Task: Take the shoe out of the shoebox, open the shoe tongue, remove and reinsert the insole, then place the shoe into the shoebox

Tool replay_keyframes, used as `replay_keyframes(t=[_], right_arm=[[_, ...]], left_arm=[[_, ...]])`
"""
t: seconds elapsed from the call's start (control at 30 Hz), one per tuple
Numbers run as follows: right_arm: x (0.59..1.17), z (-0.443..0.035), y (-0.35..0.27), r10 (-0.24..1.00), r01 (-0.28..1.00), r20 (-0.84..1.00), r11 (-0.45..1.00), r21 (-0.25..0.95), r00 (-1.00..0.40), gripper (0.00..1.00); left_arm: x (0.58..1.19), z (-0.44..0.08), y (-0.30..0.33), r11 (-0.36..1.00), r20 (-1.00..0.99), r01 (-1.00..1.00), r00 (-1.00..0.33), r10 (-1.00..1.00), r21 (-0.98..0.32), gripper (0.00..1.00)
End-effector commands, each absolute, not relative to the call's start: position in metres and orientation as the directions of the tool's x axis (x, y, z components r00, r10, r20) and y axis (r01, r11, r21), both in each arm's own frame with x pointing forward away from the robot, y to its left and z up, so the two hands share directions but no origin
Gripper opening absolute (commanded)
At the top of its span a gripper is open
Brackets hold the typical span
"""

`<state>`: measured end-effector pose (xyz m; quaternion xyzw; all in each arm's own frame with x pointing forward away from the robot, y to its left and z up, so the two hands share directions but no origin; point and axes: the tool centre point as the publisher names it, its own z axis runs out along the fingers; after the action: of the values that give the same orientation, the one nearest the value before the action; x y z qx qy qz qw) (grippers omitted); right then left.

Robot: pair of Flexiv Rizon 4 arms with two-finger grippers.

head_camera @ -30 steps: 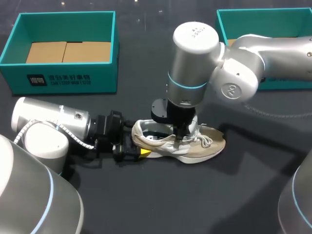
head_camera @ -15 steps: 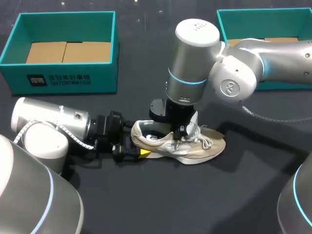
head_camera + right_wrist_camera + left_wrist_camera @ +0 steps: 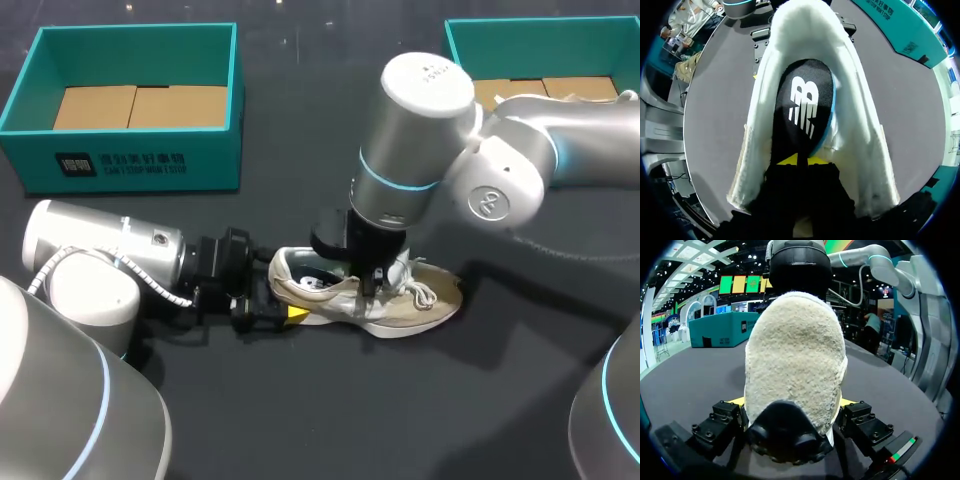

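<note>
A beige and white shoe lies on its sole on the dark table, heel toward my left arm. My left gripper stands open with the heel between its fingers. My right gripper reaches down from above into the shoe's opening. In the right wrist view the right gripper has its yellow tips together on the near end of the black insole. The insole's blue edge shows, lifted a little off the white lining.
One teal shoebox with brown cardboard inside stands at the back left. A second teal box stands at the back right, partly behind my right arm. Bare dark table lies in front of the shoe.
My right gripper has shut inside the shoe and the right arm has shifted a little to the right. The left arm and the shoe have stayed in place.
</note>
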<state>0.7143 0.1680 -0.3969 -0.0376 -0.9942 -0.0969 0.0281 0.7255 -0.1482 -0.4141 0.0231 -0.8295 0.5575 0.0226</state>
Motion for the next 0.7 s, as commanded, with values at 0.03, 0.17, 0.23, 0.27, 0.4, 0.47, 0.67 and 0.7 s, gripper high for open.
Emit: replay_keyframes(t=[0.03,0.17,0.23,0.27,0.4,0.47,0.67,0.7], right_arm=[[0.697,-0.386,0.152,0.061,0.063,0.015,0.962,0.265,-0.998,0.00],[0.702,-0.377,0.146,0.021,0.000,-0.060,0.946,0.323,-0.998,0.00],[0.705,-0.375,0.143,0.010,-0.017,-0.077,0.940,0.342,-0.997,0.00],[0.707,-0.374,0.142,-0.002,-0.037,-0.094,0.931,0.363,-0.996,0.00],[0.713,-0.370,0.134,-0.046,-0.117,-0.165,0.884,0.453,-0.985,0.00],[0.716,-0.369,0.131,-0.066,-0.151,-0.189,0.863,0.482,-0.980,0.00],[0.725,-0.358,0.133,-0.138,-0.237,-0.225,0.829,0.506,-0.965,0.00],[0.727,-0.354,0.137,-0.160,-0.261,-0.234,0.821,0.508,-0.959,0.00]], left_arm=[[0.725,-0.417,-0.147,0.379,0.064,-0.065,-0.998,-0.016,-0.923,0.00],[0.725,-0.417,-0.147,0.379,0.064,-0.065,-0.998,-0.016,-0.923,0.00],[0.725,-0.417,-0.147,0.379,0.064,-0.065,-0.998,-0.016,-0.923,0.00],[0.725,-0.417,-0.147,0.379,0.064,-0.065,-0.998,-0.016,-0.923,0.00],[0.725,-0.417,-0.147,0.379,0.064,-0.065,-0.998,-0.016,-0.923,0.00],[0.725,-0.417,-0.147,0.379,0.064,-0.065,-0.998,-0.016,-0.923,0.00],[0.725,-0.417,-0.147,0.379,0.064,-0.065,-0.998,-0.016,-0.923,0.00],[0.725,-0.417,-0.147,0.379,0.064,-0.065,-0.998,-0.016,-0.923,0.00]])
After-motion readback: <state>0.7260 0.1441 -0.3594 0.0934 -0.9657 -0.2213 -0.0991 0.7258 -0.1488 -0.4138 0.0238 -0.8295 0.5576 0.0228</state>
